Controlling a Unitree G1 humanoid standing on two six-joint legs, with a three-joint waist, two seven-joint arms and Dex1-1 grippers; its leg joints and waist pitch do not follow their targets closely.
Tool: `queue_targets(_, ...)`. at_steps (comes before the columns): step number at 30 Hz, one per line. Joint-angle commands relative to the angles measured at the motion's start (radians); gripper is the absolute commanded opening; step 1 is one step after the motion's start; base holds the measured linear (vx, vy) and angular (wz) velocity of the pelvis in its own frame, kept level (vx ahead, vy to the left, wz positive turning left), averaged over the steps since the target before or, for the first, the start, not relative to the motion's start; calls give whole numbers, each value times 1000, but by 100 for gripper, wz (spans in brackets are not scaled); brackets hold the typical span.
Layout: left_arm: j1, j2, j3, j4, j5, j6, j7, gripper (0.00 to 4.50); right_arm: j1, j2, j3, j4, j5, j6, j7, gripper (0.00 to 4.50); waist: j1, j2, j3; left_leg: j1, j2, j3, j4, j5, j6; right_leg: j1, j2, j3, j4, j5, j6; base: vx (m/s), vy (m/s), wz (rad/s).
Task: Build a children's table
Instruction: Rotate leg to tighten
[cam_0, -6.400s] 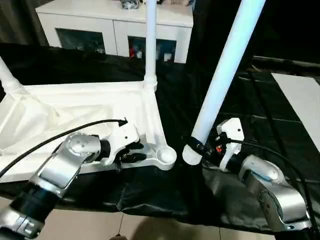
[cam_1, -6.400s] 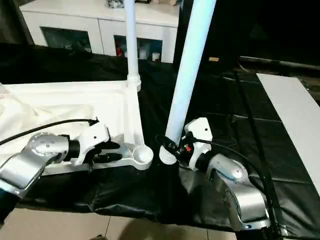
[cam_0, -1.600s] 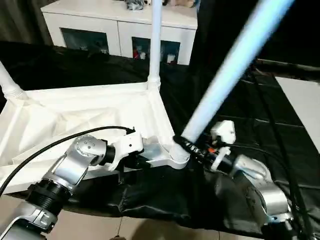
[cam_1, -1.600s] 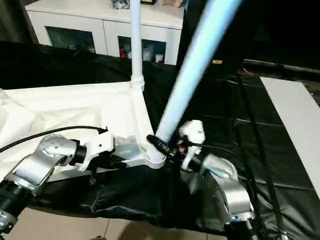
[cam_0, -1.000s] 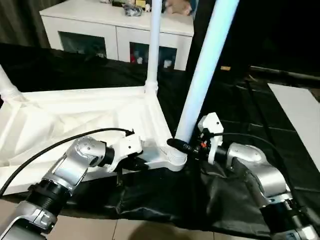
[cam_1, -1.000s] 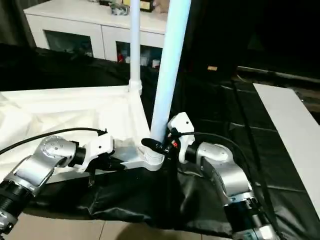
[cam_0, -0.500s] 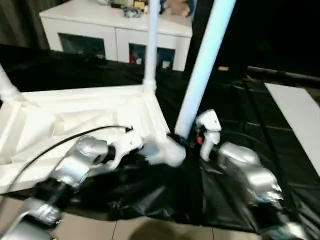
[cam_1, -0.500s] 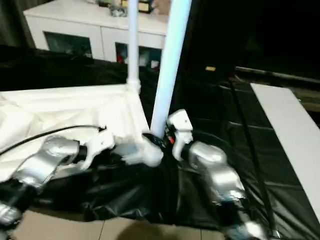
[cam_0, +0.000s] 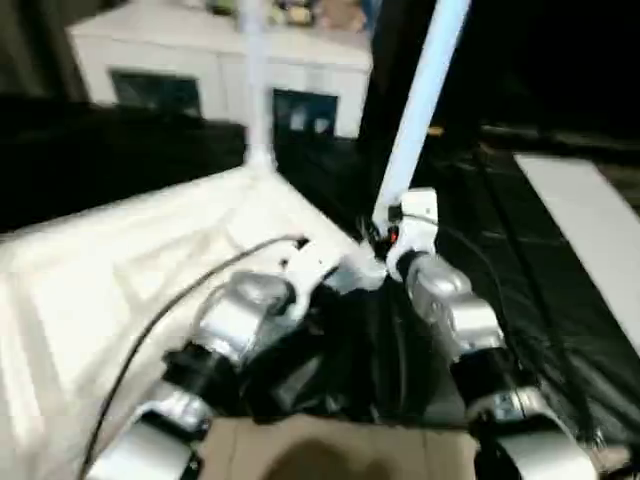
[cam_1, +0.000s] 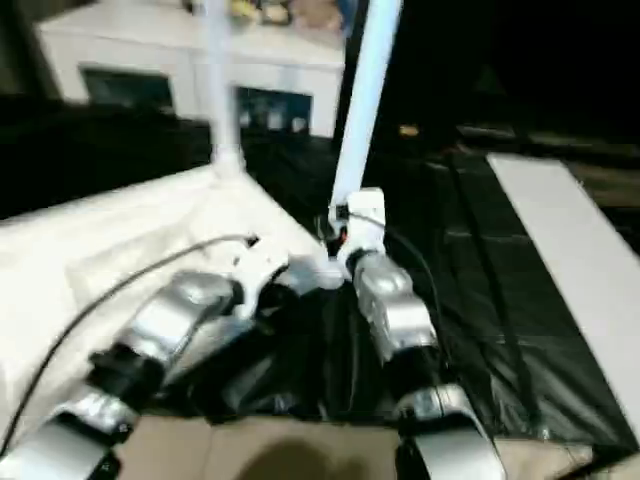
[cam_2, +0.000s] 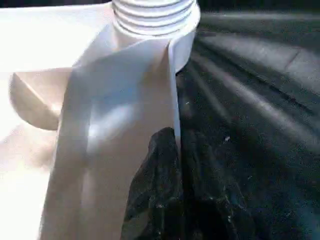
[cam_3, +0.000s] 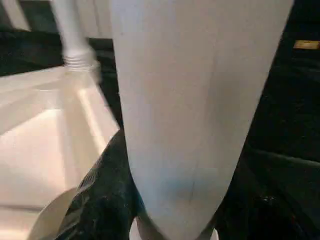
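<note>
The white tabletop (cam_0: 120, 290) lay upside down on the black sheet (cam_0: 560, 290) that covered the work table. Its ribbed underside faced up. One white leg (cam_0: 252, 90) stood upright in the far corner socket of the tabletop.

The right hand (cam_0: 378, 238) was clamped on a second leg (cam_0: 418, 100), low down near its thick end. Its black fingers (cam_3: 102, 200) wrapped both sides of this leg. The leg rose tall and leaned a little to the right. Its bottom end sat at the near corner socket (cam_2: 155, 20) of the tabletop, where the screw rings showed.

The left hand (cam_0: 330, 285) was at the same near corner, right beside the right hand. Its black fingers (cam_2: 160, 190) were pressed together against the edge wall of the tabletop, just below the socket.

A white cabinet (cam_0: 230, 70) with dark glass doors stood behind, past the far edge of the black sheet. A pale flat board (cam_0: 590, 220) lay on the sheet off to the right.
</note>
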Motion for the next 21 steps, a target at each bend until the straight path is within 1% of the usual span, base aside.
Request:
queue_targets(1,-46,-76,-46,-99,-60,-57,-49,0,67,43,31,212,-16,85,-10,182,-10,15,-16,16,47,0,-100,-404,-22,-3,-45,58,-101,-306,-111,-44,-13,26)
queue_targets(2,-47,-74,-47,-97,-57,-57,-48,0,64,44,27,218,-16,82,-12,182,-19,11,-10,16,42,0,-99,-467,-19,-10,-44,57,-111,-383,-104,-41,-30,20)
queue_targets(3,-53,-67,-42,-85,-48,-57,-41,0,59,45,19,227,-15,77,-16,182,-37,15,-3,29,37,-19,-97,-611,-14,-16,-45,29,-147,-589,-24,0,0,0)
queue_targets(4,-57,-61,-39,-75,-41,-59,-35,0,55,45,13,232,-15,74,-18,182,-41,15,-5,27,39,-24,-98,-629,-10,-10,-47,20,-154,-607,-5,0,0,0)
queue_targets(5,-62,-53,-34,-66,-33,-59,-32,0,52,46,9,238,-17,70,-19,182,-47,25,-11,23,44,-32,-105,-637,-3,8,-53,8,-157,-565,4,0,0,0)
queue_targets(6,-64,-48,-31,-62,-28,-60,-29,0,50,46,7,241,-18,68,-18,182,-51,27,-12,18,48,-34,-111,-637,1,17,-57,2,-157,-532,1,0,0,0)
queue_targets(7,-67,-41,-29,-56,-23,-63,-26,0,48,46,6,243,-19,67,-18,182,-52,31,-12,16,53,-34,-119,-629,9,27,-60,0,-159,-481,-9,0,0,0)
queue_targets(8,-69,-37,-23,-50,-17,-65,-26,0,43,47,2,253,-22,60,-18,182,-53,32,-11,18,53,-31,-121,-614,13,27,-66,1,-163,-465,-18,0,0,0)
queue_targets(9,-70,-34,-20,-48,-15,-65,-27,0,41,48,1,256,-23,57,-18,182,-54,28,-10,14,51,-29,-120,-594,12,26,-72,0,-168,-479,-20,0,0,0)
queue_targets(10,-70,-33,-19,-48,-15,-65,-27,0,40,48,1,258,-23,56,-18,182,-53,28,-9,12,50,-29,-120,-586,11,26,-73,0,-170,-492,-18,0,0,0)
queue_targets(11,-69,-28,-14,-47,-14,-67,-26,0,34,51,-3,270,-22,42,-5,182,-52,26,-7,12,48,-28,-118,-574,9,22,-75,-1,-175,-524,-10,0,0,0)
queue_targets(12,-67,-22,-12,-46,-13,-70,-27,0,31,56,-13,269,-4,28,27,182,-52,25,-7,14,46,-27,-116,-569,10,19,-77,-2,-177,-538,-8,0,0,0)
queue_targets(13,-67,-19,-11,-46,-12,-72,-28,0,29,59,-20,268,8,19,46,182,-53,25,-7,9,46,-29,-116,-563,12,22,-78,-5,-180,-555,0,0,0,0)
queue_targets(14,-65,-12,-7,-46,-9,-75,-31,0,25,61,-20,259,15,6,76,217,-52,25,-11,1,49,-31,-118,-544,12,28,-82,0,-175,-540,-2,0,0,0)
queue_targets(15,-64,-9,-8,-46,-6,-78,-34,0,24,59,-17,256,11,1,77,217,-51,24,-11,-2,50,-31,-120,-534,11,28,-82,4,-171,-529,-8,0,0,0)
queue_targets(16,-64,-3,-8,-45,-3,-82,-37,0,22,57,-18,246,13,-6,83,252,-49,23,-9,-2,49,-28,-119,-521,10,22,-82,7,-173,-528,-17,0,0,0)
queue_targets(17,-64,-3,-8,-45,-3,-82,-37,0,22,57,-18,245,13,-6,83,252,-48,23,-7,3,48,-26,-117,-518,10,17,-82,6,-175,-538,-22,0,0,0)
queue_targets(18,-64,1,-5,-44,-2,-83,-38,0,20,55,-23,236,18,-12,91,261,-49,24,-8,4,48,-26,-116,-517,10,17,-81,6,-174,-538,-26,0,0,0)
queue_targets(19,-64,7,-7,-44,0,-86,-44,0,19,52,-24,227,21,-14,98,261,-43,26,-9,6,50,-22,-115,-507,9,14,-84,10,-176,-524,-35,0,0,0)
queue_targets(20,-64,12,-7,-44,1,-89,-49,0,18,49,-27,214,22,-19,107,273,-39,26,-7,9,51,-21,-115,-511,10,12,-84,7,-178,-521,-35,0,0,0)
queue_targets(21,-64,16,-6,-44,2,-91,-52,0,18,46,-29,205,23,-22,113,286,-48,19,-8,-6,52,-26,-121,-503,9,27,-78,3,-167,-499,-37,0,0,0)
